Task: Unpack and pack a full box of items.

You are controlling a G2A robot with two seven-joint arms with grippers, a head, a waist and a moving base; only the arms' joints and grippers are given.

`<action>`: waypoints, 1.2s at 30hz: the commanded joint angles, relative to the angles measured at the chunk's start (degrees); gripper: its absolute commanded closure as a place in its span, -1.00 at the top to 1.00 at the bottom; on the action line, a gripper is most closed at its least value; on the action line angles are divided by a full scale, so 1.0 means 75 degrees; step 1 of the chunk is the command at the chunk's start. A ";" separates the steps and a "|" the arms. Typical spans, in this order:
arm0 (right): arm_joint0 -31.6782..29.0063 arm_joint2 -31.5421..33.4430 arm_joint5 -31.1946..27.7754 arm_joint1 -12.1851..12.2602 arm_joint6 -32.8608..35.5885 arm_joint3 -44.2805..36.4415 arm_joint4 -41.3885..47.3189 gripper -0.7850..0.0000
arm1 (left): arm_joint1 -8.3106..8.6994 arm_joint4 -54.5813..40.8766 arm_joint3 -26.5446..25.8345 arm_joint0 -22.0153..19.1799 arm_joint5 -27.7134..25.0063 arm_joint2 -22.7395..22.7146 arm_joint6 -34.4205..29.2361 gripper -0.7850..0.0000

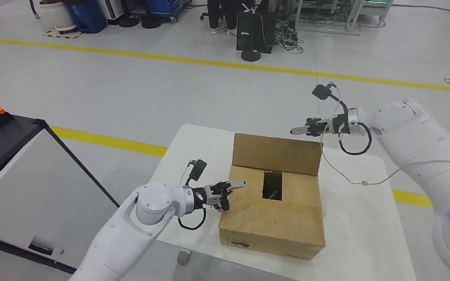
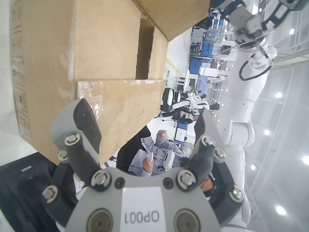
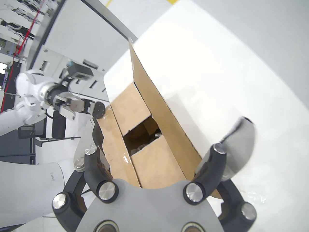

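1. I've got the cardboard box [image 1: 274, 218] sitting on the white table [image 1: 190, 151], towards its near side, with bare tabletop behind it and to both sides
2. Its far flap [image 1: 276, 153] stands upright; the other flaps lie folded down over the top, leaving a dark gap [image 1: 273, 185] in the middle
3. Through that gap my right wrist camera catches some contents [image 3: 144, 143], too dim for me to name
4. Left gripper [image 1: 232, 193] is at the box's left top edge, fingers spread wide apart, nothing between them; one pad [image 2: 87, 121] sits right by the taped flap, and I can't tell whether it touches
5. Right gripper [image 1: 295, 131] hangs above the right end of the upright flap, over the table's far side, its fingers also apart and empty
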 commanded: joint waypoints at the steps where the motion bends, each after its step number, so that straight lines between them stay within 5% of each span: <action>1: -0.0006 -0.0006 0.0007 -0.0003 0.0007 0.0001 -0.0006 1.00 | 0.0000 0.0000 0.0000 0.0000 -0.0001 0.0000 0.0000 1.00; 20: -0.0327 0.0683 0.0049 0.0414 -0.0496 -0.0290 -0.0603 1.00 | 0.0000 0.0000 0.0000 0.0000 -0.0001 0.0000 0.0000 1.00; 36: -0.0602 0.0951 0.0415 -0.0123 0.0409 0.0439 -0.0351 1.00 | 0.0000 0.0000 0.0000 0.0000 -0.0001 0.0000 0.0000 1.00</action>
